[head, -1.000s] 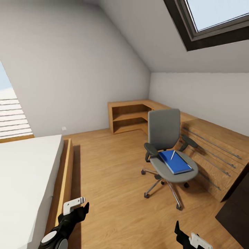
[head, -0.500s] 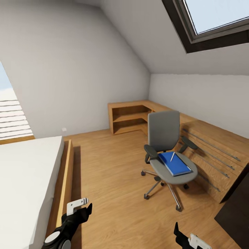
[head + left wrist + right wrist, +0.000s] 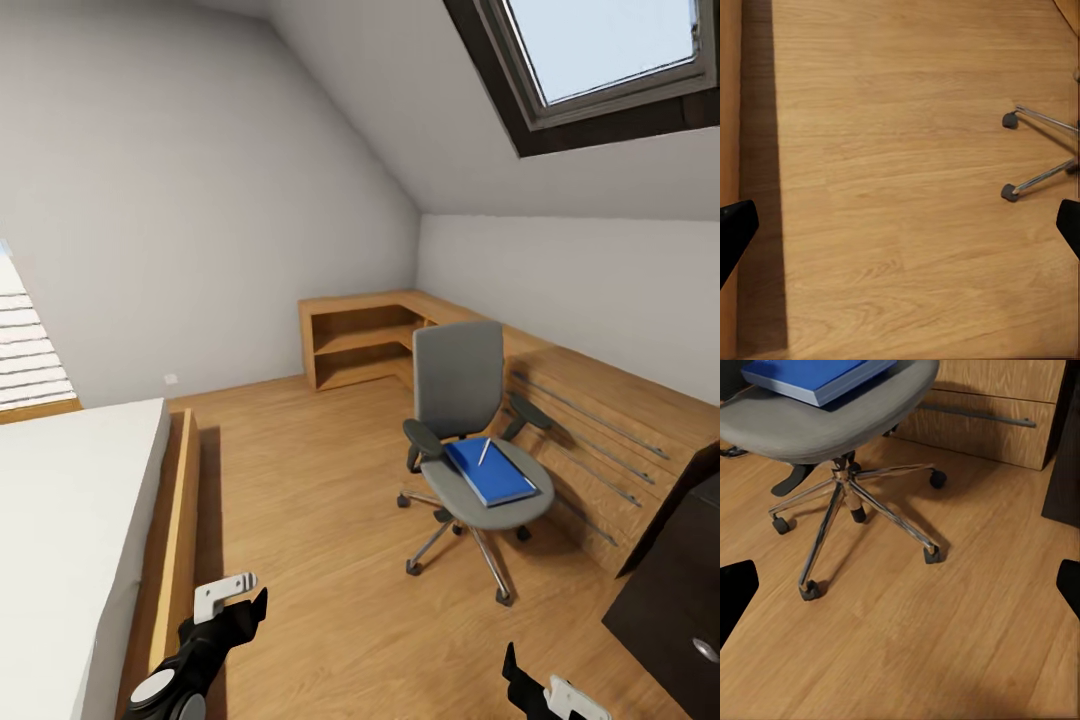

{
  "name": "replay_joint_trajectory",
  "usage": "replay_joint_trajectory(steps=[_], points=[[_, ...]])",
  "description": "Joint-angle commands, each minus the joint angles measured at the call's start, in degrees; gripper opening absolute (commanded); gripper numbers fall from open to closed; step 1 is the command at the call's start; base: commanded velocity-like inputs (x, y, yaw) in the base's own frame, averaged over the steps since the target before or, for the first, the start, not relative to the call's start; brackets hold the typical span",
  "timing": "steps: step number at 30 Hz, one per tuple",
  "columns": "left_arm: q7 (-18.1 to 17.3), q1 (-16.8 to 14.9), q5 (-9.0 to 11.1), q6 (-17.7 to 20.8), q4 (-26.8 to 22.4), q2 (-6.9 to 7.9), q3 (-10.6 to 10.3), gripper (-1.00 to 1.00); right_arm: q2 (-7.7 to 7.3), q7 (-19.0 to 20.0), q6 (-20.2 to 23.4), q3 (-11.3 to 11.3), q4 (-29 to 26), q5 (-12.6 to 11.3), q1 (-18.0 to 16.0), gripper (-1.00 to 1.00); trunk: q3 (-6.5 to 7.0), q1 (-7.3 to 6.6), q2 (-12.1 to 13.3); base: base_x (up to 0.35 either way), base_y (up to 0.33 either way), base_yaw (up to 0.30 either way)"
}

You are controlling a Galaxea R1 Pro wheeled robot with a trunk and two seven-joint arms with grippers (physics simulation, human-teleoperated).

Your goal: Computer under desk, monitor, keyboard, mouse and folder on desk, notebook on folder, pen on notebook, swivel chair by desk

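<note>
**A:** Bedroom rundown, biggest stuff first? Wood floor [image 3: 320, 520] all over, bed [image 3: 70, 520] at about 9 o'clock in the head view, low light-wood cabinet [image 3: 560, 400] running from 12 round to 3.

**B:** And a black corner of the desk [image 3: 675, 590] down at 4 o'clock, one round silver knob on it.

**A:** Yep. The swivel chair [image 3: 462, 420] stands on the floor near 4 o'clock, just beside the cabinet, apart from the desk.

**B:** Task things?

**A:** The blue folder [image 3: 489, 471] lies flat on the chair's seat, with the pen [image 3: 484, 452] resting on top. Can't make out a notebook between them.

**B:** Claws?

**A:** Left gripper [image 3: 900, 225] hangs over bare floor, jaws wide, nothing in them. Right gripper [image 3: 900, 585] the same, spread wide, looking at the chair's chrome base.
</note>
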Motion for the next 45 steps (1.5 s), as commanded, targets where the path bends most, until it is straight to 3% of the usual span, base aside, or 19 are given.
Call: replay_joint_trajectory(steps=[1,13,45], points=[[0.52,0.00,0.61,0.17,-0.06,0.01,-0.06,1.00,0.01,0.09,-0.15,-0.02,0.09,-0.30,-0.06,1.00,-0.05,0.00,-0.03,0.000,0.000,-0.012],[0.43,0.00,0.61,0.12,-0.01,0.09,-0.06,1.00,-0.04,0.06,-0.18,-0.01,0.09,-0.29,-0.06,1.00,-0.06,0.00,-0.03,-0.012,0.012,-0.079],[0.43,0.00,0.61,0.08,-0.05,0.09,-0.06,1.00,-0.01,0.32,-0.11,0.06,0.18,-0.19,-0.06,1.00,-0.06,0.00,-0.03,-0.234,0.217,-0.277]])
